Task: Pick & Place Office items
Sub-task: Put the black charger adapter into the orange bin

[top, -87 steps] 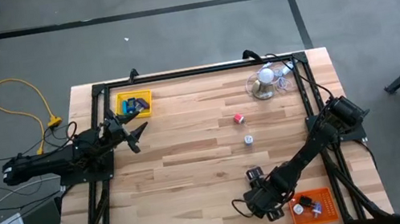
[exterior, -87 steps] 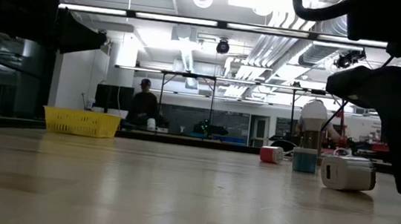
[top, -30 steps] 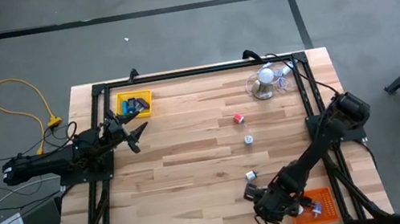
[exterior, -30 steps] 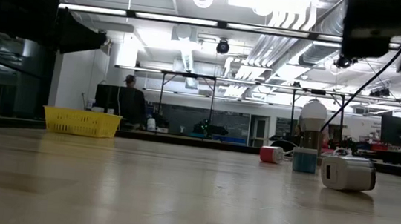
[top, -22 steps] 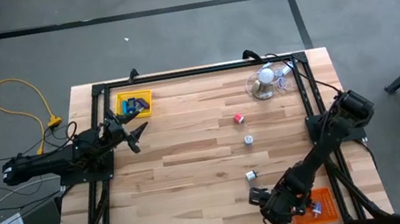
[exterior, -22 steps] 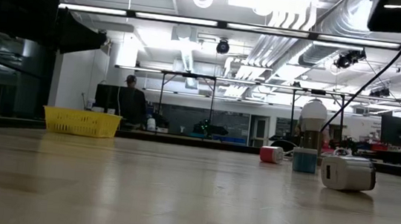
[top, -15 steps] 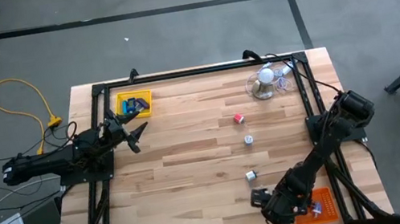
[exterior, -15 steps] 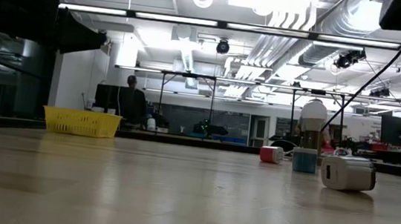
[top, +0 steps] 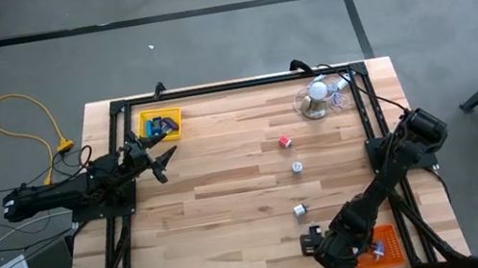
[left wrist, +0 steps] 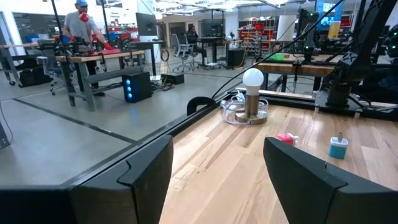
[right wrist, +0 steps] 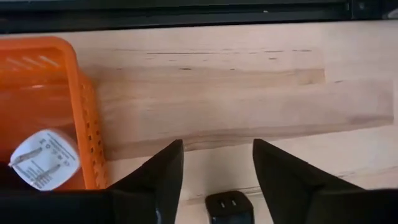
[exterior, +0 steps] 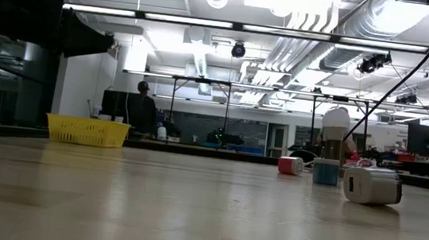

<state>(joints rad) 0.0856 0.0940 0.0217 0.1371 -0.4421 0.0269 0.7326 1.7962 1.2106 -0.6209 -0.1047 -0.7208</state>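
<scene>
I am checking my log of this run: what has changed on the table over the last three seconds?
The right gripper shifted toward the orange plastic tray. Its jaws opened around a small black block, which now lies on the wood beside the tray. The left gripper stayed put.

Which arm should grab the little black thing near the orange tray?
The right arm, probably. Its gripper hangs open right above the black piece, beside the orange tray. The left gripper waits far off by the yellow tray.
</scene>
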